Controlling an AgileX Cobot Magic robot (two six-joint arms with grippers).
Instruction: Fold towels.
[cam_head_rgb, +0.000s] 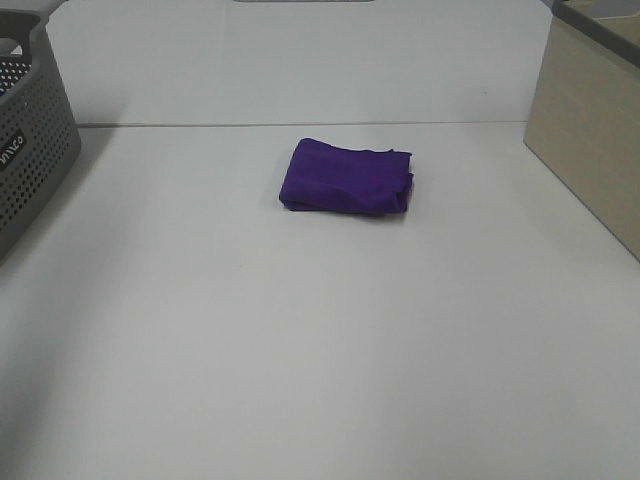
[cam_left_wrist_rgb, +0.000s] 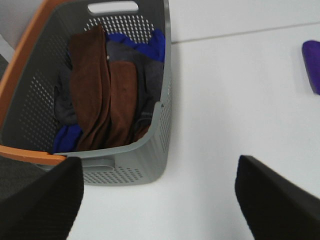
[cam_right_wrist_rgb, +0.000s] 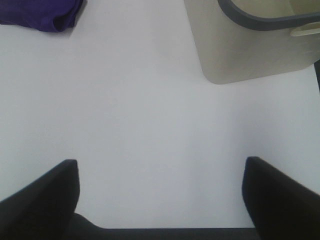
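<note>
The deep purple towel (cam_head_rgb: 347, 177) lies folded into a small thick rectangle on the white table, a little beyond the middle. Its edge also shows in the left wrist view (cam_left_wrist_rgb: 312, 65) and a corner in the right wrist view (cam_right_wrist_rgb: 42, 14). No white tag shows. My left gripper (cam_left_wrist_rgb: 157, 200) is open and empty over bare table beside the grey basket, far from the towel. My right gripper (cam_right_wrist_rgb: 160, 195) is open and empty over bare table near the beige bin. Neither arm shows in the exterior high view.
A grey perforated basket (cam_head_rgb: 25, 150) stands at the left edge; the left wrist view shows its wall (cam_left_wrist_rgb: 162, 90) and brown, blue and grey cloths (cam_left_wrist_rgb: 102, 95) inside. A beige bin (cam_head_rgb: 590, 130) with a dark rim (cam_right_wrist_rgb: 260, 20) stands at the right.
</note>
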